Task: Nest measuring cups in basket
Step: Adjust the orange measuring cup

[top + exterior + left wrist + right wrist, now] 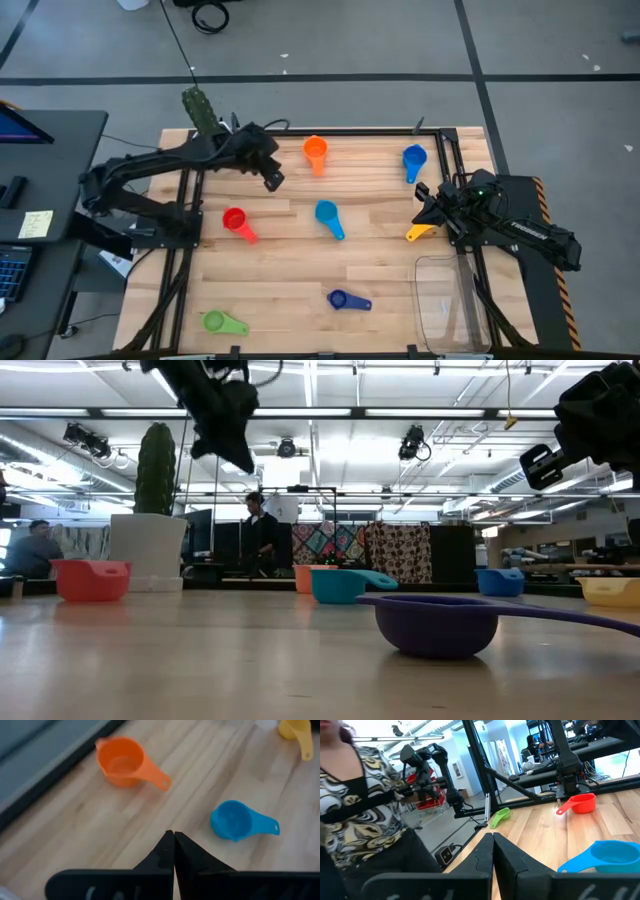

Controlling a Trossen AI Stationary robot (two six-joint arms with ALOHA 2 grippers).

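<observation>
Above the table's far left part, the left gripper (272,180) is hovering with fingers pressed together, empty, near the orange cup (316,151) and light blue cup (327,216). Right gripper (424,196) is hanging closed by the yellow cup (419,233), beside the clear basket (446,302), which is sitting at the near right corner.

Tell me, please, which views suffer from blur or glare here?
Low view: the dark blue cup up close is soft, and bright ceiling lights glare behind it. Left wrist view: the closed left gripper is fairly sharp, the orange cup blurred. High view: even light, though the clear basket is faint.
</observation>
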